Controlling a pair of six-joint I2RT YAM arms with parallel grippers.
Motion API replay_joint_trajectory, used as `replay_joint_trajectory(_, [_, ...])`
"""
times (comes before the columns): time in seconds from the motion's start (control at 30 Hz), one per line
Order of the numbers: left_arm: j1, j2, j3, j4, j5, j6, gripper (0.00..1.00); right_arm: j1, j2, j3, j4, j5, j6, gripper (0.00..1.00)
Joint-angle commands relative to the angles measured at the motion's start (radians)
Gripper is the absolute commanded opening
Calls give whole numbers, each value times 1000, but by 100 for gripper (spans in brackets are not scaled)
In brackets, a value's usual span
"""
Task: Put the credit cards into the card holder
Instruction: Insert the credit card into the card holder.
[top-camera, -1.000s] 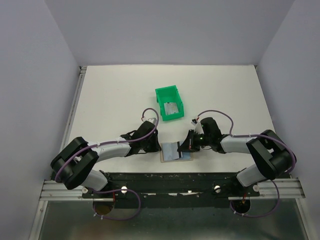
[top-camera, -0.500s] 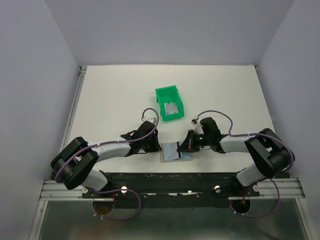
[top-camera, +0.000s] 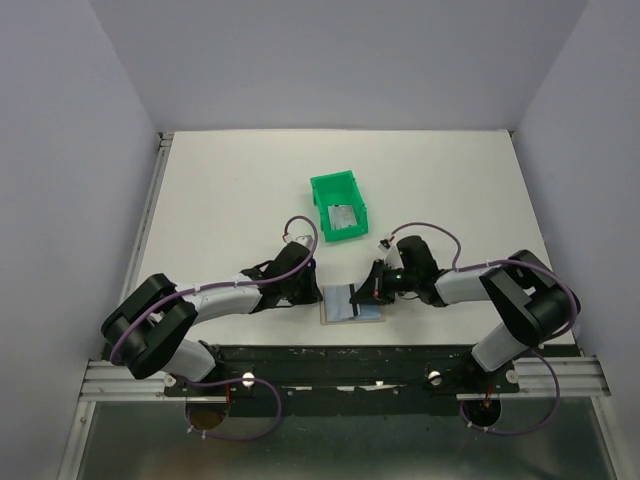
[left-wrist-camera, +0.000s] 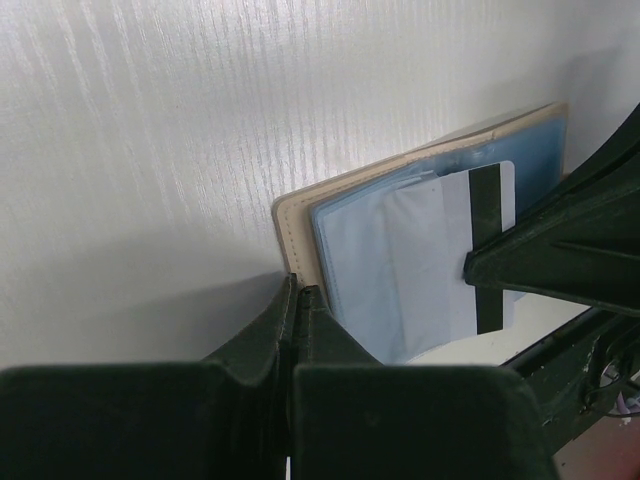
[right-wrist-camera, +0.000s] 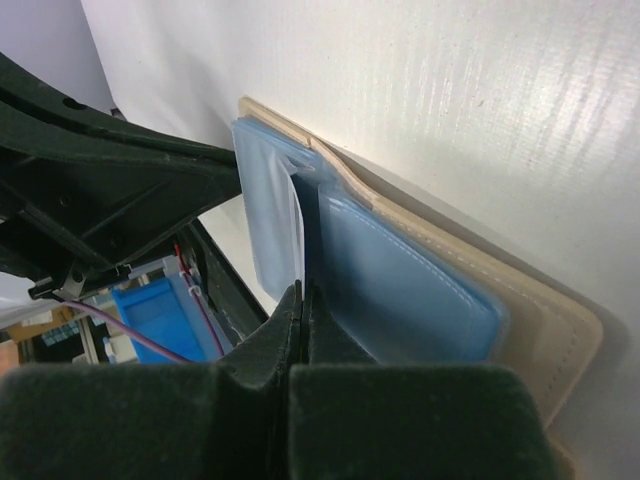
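Card holder (top-camera: 352, 303): lying open on desk (top-camera: 220, 200).
Left jaws: shut, empty, bracing holder's left rim.
Right jaws: pinching striped credit card (left-wrist-camera: 455, 230) part-way into holder's blue slot; best keeping it flat, square.
Beyond holder: green bin (top-camera: 335, 180) containing another card (top-camera: 345, 220).

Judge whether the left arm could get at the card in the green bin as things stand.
Probably yes: the bin is open-topped, the card lies exposed, and bare table separates it from the left gripper, which is shut beside the wallet.
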Motion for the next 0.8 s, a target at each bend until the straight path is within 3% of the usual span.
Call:
replay_joint_trajectory(0.0, [-7, 10, -3, 16, 15, 6, 0, 33, 53, 5, 52, 13, 34, 1])
replay_joint_trajectory(0.43, [-7, 3, -16, 29, 19, 4, 0, 82, 66, 34, 27, 68, 46, 4])
replay_joint_trajectory(0.77, [-5, -7, -32, 42, 19, 4, 0, 105, -7, 103, -229, 183, -38, 35])
